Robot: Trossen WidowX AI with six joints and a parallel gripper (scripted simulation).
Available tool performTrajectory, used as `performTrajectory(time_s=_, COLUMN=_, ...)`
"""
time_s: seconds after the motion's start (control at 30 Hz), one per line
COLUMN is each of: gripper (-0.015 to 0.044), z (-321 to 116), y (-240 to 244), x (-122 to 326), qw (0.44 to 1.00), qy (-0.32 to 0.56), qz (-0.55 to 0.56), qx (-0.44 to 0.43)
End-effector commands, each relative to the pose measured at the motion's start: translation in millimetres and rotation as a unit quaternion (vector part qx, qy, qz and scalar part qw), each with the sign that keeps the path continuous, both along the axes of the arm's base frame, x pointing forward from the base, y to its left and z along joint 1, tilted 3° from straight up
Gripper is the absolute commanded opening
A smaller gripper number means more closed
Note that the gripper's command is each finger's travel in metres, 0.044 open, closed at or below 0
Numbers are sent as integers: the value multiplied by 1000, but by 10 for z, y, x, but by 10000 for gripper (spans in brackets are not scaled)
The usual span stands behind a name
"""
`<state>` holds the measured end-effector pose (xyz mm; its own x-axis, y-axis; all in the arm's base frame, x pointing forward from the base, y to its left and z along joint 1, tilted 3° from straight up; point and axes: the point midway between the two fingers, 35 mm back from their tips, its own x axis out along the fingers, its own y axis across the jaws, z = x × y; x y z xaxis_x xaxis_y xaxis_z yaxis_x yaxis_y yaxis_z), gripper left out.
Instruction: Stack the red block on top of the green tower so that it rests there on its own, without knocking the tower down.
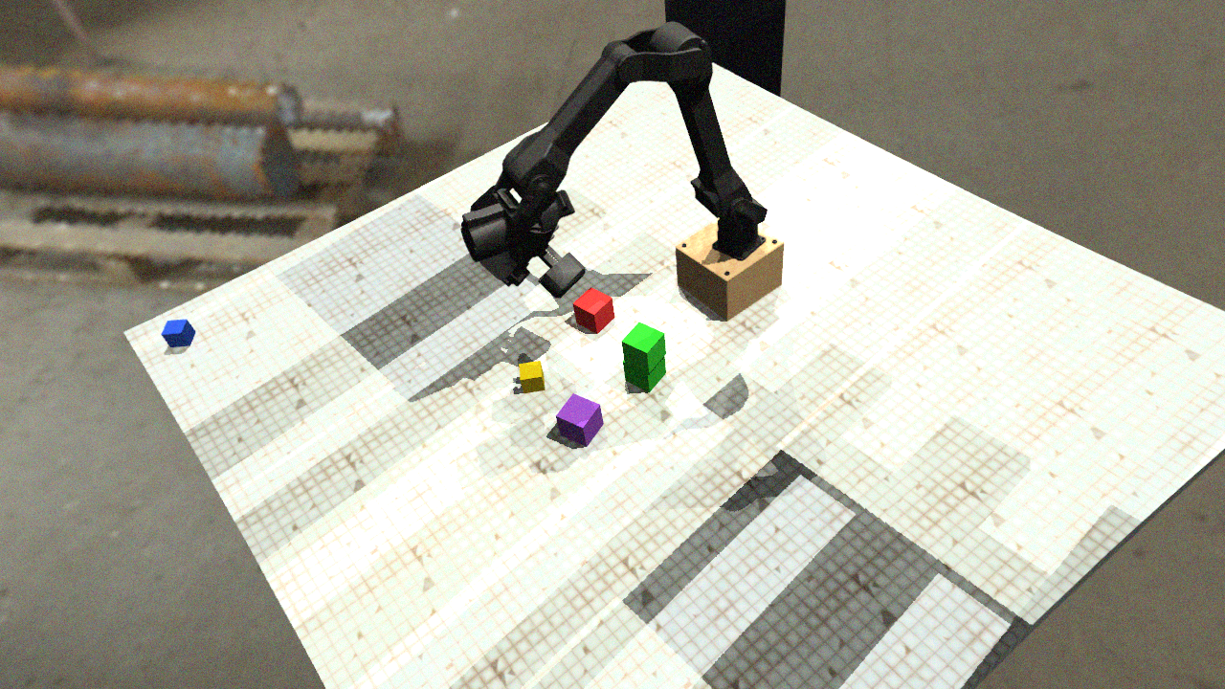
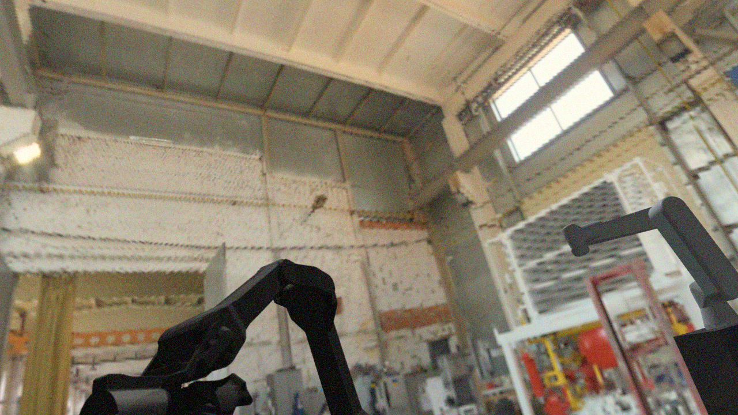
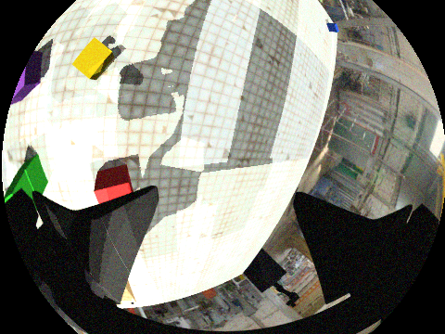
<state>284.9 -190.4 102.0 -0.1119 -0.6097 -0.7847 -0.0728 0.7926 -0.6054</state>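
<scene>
The red block [image 1: 593, 309] [image 3: 113, 184] lies on the table, just left of the arm's wooden base. The green tower [image 1: 643, 356] of two stacked blocks stands upright a little in front and to the right of it; only its edge shows in the wrist view [image 3: 26, 178]. My gripper [image 1: 547, 278] [image 3: 227, 198] is open and empty, low over the table just left of and behind the red block. In the wrist view the red block sits beside the left finger, outside the gap between the fingers. The exterior view shows only the arm's links against the hall.
A yellow block [image 1: 530, 375] [image 3: 93, 57] and a purple block [image 1: 579, 418] [image 3: 26, 80] lie in front of the red block. A blue block [image 1: 178, 332] [image 3: 333, 28] lies at the far left corner. The arm's wooden base [image 1: 727, 272] stands right of the red block.
</scene>
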Motion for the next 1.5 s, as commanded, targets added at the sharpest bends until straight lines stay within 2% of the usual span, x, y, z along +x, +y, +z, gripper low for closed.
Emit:
performTrajectory(time_s=0.0, gripper=440, z=-98, y=135, x=-281, qw=994, qy=-10, qz=11, qx=106)
performTrajectory(time_s=0.3, gripper=440, z=-208, y=553, x=-707, qw=955, qy=-65, qz=26, qx=289)
performTrajectory(time_s=0.67, gripper=440, z=-237, y=564, x=-676, qw=953, qy=-67, qz=26, qx=293)
performTrajectory(time_s=1.0, gripper=440, z=-814, y=558, x=-675, qw=953, qy=-67, qz=26, qx=293)
performTrajectory(time_s=1.47, gripper=440, z=-929, y=533, x=-663, qw=953, qy=-67, qz=26, qx=293)
